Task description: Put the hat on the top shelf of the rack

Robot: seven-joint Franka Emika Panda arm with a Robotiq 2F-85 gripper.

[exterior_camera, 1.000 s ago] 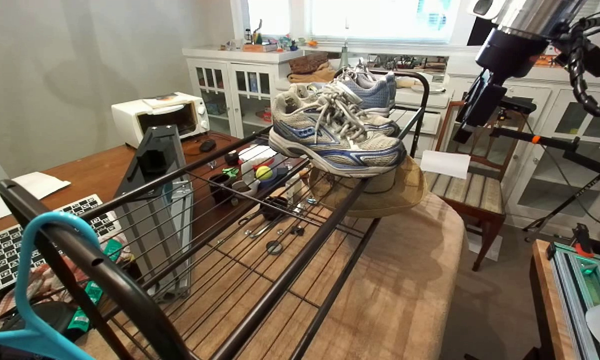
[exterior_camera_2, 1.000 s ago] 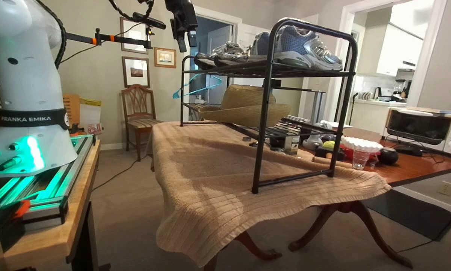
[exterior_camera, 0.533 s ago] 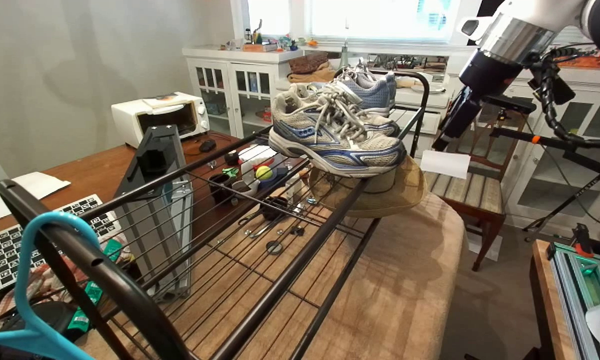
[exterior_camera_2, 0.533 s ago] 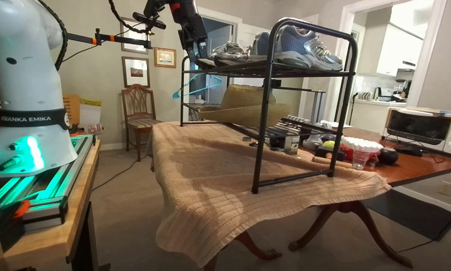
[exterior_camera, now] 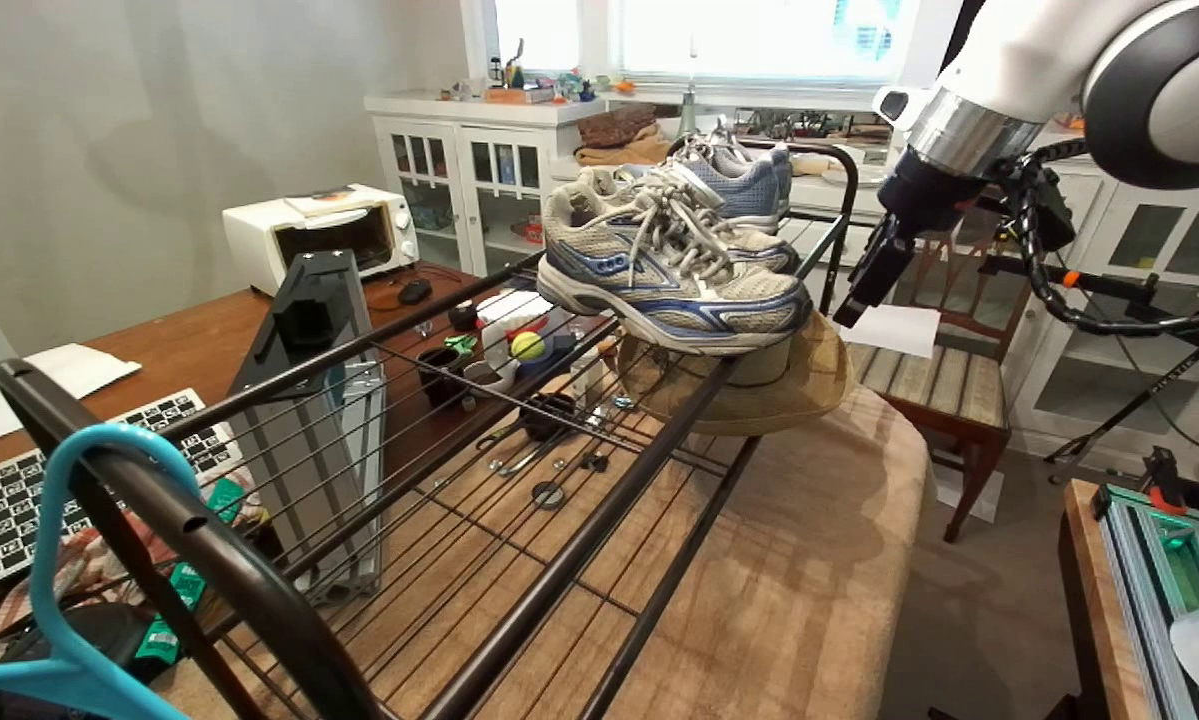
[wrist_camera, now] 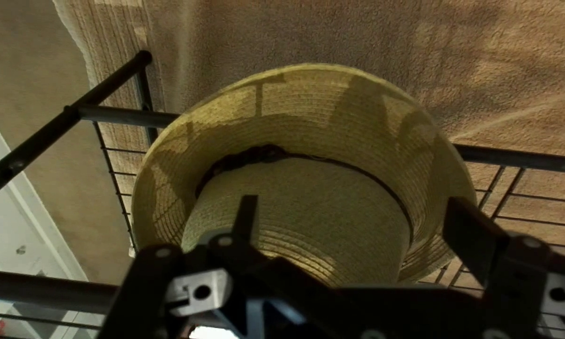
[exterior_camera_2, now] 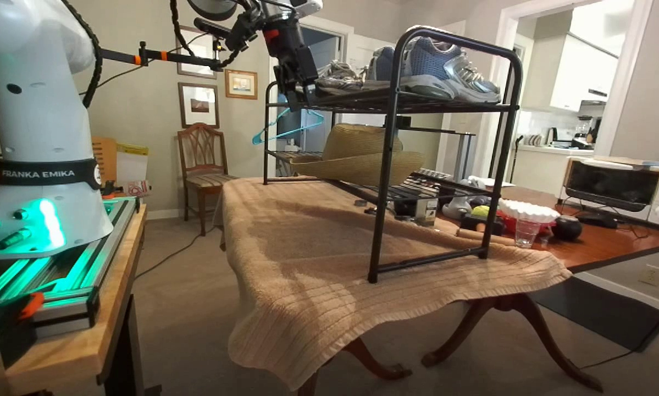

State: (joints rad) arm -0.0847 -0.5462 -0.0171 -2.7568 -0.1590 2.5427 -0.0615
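Note:
The tan straw hat [exterior_camera_2: 362,146] sits crown up on the lower wire tier, its brim reaching past the rack's front rail. It shows in an exterior view [exterior_camera: 809,385], partly behind a sneaker, and in the wrist view [wrist_camera: 306,197] with its dark band. The top shelf [exterior_camera: 628,500] of black rods is above it; it also shows in an exterior view [exterior_camera_2: 455,108]. My gripper [exterior_camera_2: 302,104] is open and empty, in front of the rack, near top-shelf height. In the wrist view my spread fingers [wrist_camera: 353,205] frame the crown without visible contact.
Several sneakers [exterior_camera: 669,265] stand on the top shelf at one end. A blue hanger [exterior_camera: 119,440] hangs on the end tube. A camera arm [exterior_camera_2: 170,58] juts out behind my gripper. The rack stands on a towel-covered table [exterior_camera_2: 285,264].
My gripper has moved down and closer to the rack, from well above the top shelf to about its level. The hat, sneakers and rack have not moved.

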